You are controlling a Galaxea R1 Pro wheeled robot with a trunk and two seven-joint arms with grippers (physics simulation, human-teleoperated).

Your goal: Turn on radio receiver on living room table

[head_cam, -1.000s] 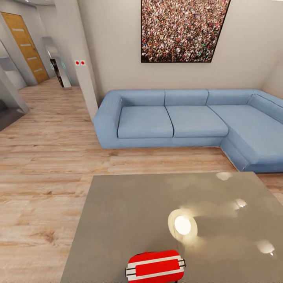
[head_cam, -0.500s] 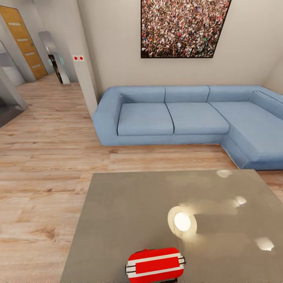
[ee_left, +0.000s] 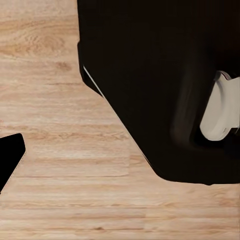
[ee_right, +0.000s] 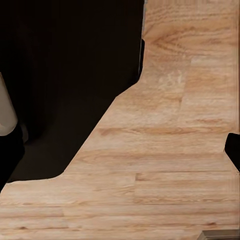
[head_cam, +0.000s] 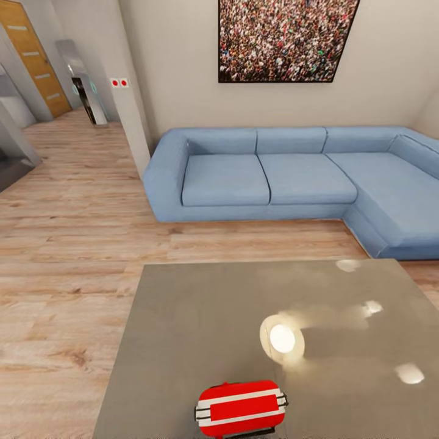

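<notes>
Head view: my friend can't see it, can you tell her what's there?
A small red radio receiver sits at the near edge of a big shiny grey table. Behind the table are a wood floor, a blue corner sofa and a crowd picture on the wall.

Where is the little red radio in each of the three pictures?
Head view: the red radio sits at the bottom middle, on the near edge of the grey table.
Left wrist view: the radio is not in this picture; it looks down on wood floor and a dark robot part.
Right wrist view: not in this picture either, just floor and a dark robot part.
Shared landmark: the light wood plank floor, seen in all three.
</notes>
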